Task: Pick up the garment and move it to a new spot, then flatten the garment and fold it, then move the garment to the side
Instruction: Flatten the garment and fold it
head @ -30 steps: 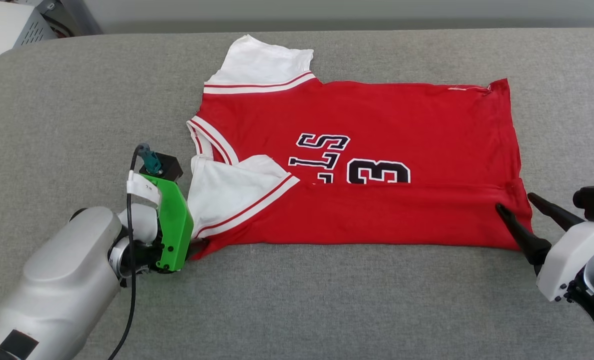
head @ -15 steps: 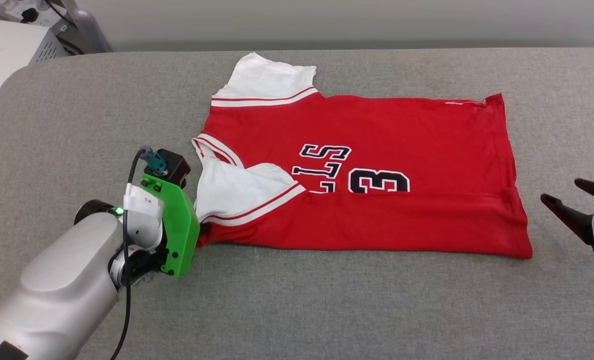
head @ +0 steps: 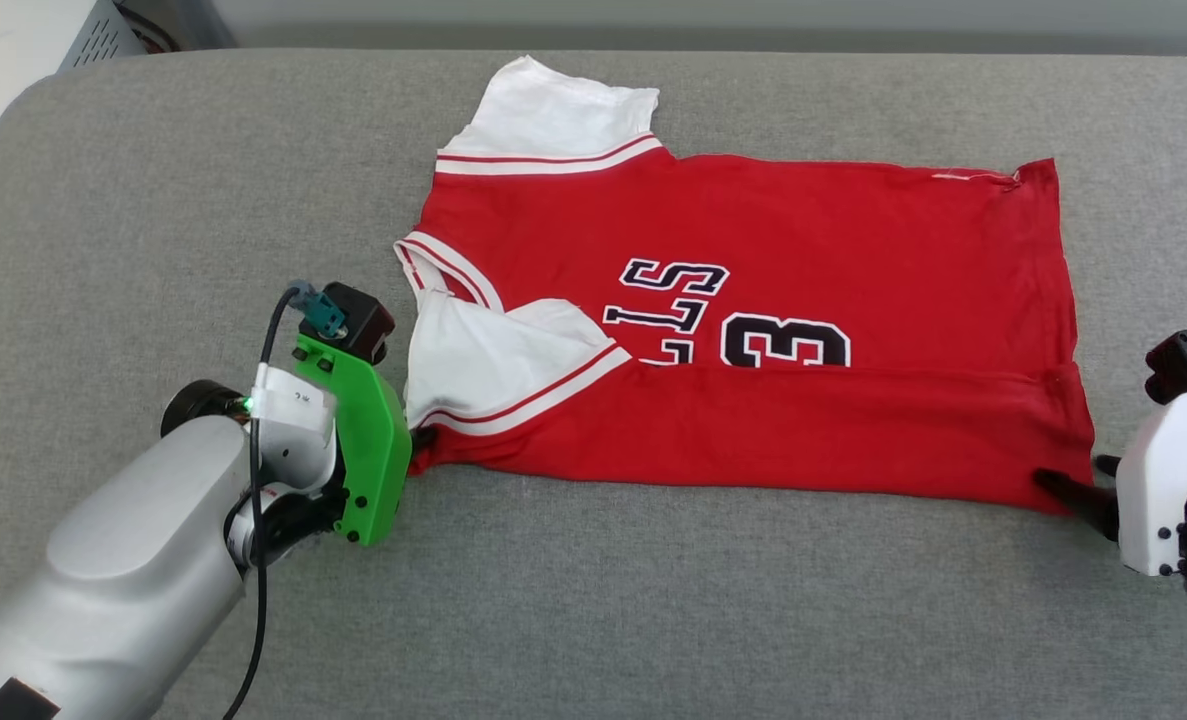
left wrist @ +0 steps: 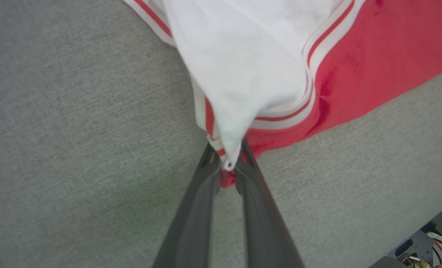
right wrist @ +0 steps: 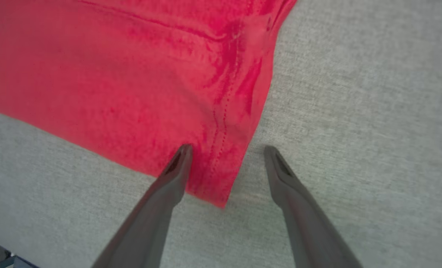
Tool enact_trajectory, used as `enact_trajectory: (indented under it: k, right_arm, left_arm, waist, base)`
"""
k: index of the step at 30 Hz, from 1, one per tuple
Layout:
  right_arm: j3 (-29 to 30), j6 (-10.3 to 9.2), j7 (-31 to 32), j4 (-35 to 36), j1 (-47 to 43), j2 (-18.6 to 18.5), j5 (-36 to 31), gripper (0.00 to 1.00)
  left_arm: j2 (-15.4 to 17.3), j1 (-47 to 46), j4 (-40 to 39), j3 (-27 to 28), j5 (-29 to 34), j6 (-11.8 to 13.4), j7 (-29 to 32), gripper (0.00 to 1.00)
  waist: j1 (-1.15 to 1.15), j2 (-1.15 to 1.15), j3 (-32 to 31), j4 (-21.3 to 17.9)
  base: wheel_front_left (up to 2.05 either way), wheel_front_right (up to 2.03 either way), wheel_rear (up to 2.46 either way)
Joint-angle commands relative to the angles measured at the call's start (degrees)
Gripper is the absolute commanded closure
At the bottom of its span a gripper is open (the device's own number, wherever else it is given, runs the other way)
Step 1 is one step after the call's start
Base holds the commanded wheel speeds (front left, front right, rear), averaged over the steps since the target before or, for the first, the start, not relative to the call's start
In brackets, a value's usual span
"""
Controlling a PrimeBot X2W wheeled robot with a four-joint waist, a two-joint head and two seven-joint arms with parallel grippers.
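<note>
Garment [head: 753,260] lies flat on the grey padded surface [head: 153,200], about midway between its left and right edges and nearer the far edge than the near one. Its neck points to my left and its hem to my right. The near long side is folded up over the chest, so the fold line covers the lower parts of the black letters and of the number 3. One white sleeve [head: 553,115] sticks out toward the far edge; the other white sleeve [head: 493,365] lies folded across the red cloth at the near-left corner.

My left gripper [left wrist: 226,163] is pressed together on that near-left corner, pinching the tip of the striped sleeve trim and the red fold beneath it.

My right gripper [right wrist: 228,149] is spread wide at the near-right hem corner. One finger [right wrist: 176,167] rests over the red cloth; the other finger [right wrist: 280,175] is over the bare grey surface just beside the hem, with the corner between them, not clamped.
</note>
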State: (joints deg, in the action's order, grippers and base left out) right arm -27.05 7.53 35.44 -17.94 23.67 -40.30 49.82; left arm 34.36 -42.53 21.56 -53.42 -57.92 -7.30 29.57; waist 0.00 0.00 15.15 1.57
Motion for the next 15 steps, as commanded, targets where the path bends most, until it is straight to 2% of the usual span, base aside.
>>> enact_trajectory:
  k: [1,7,8,9,15]
  right_arm:
    - [0.05,-0.04,-1.40,-1.90,0.71,1.37,-0.16,0.00]
    - [-2.40,-0.04,-5.51,-7.42,-1.25,4.79,0.32,0.00]
    - [-2.71,-0.04,-6.35,-7.75,-1.26,4.81,0.37,0.38]
    - [-3.09,-0.04,-7.50,-7.88,-1.16,4.74,0.56,1.00]
    - [-4.55,-0.04,-13.92,-5.20,-0.43,2.12,0.59,1.00]
  left_arm:
    - [-0.33,-0.98,0.31,-0.08,1.22,0.03,-0.47,1.00]
    - [-1.01,-0.69,1.62,-0.53,1.21,-0.02,-1.62,1.00]
    - [-1.00,-0.52,1.80,-0.56,1.09,-0.03,-1.81,1.00]
    - [-0.94,-0.24,2.01,-0.60,0.94,-0.04,-2.08,1.00]
    - [0.05,1.88,2.35,-0.25,-0.64,-0.10,-4.03,1.00]
  waist:
    - [0.00,0.00,0.81,0.68]
    - [0.00,0.00,1.04,1.31]
    - [0.00,0.00,0.91,1.22]
    - [0.00,0.00,0.61,1.06]
    - [0.00,0.00,-2.53,0.22]
  base:
    - [0.00,0.00,0.00]
    - [0.00,0.00,0.00]
    - [0.00,0.00,0.00]
    - [0.00,0.00,0.00]
    - [0.00,0.00,0.00]
